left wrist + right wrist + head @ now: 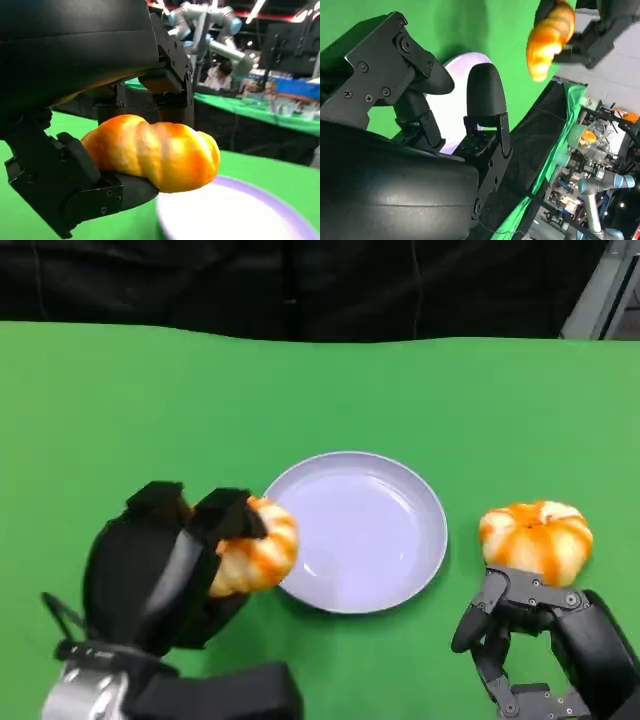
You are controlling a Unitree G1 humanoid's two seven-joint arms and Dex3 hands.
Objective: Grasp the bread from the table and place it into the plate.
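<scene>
My left hand [165, 565] grips a golden twisted bread roll [257, 548] just off the left rim of the lavender plate [405, 490]. The left wrist view shows the roll [155, 150] held between the black fingers [170, 65] above the plate's rim [280, 210]. A second round bread [537, 538], orange and white, lies on the green table right of the plate. My right hand [545, 640] sits just in front of that bread, fingers apart and holding nothing. From the right wrist view, the held roll [551, 37] and the plate [455, 107] appear beyond my right fingers [485, 95].
The green table [150, 410] stretches wide behind and left of the plate, ending at a dark backdrop along its far edge. Another green bench, a robot arm [215, 30] and a seated person [220, 75] stand well beyond the table.
</scene>
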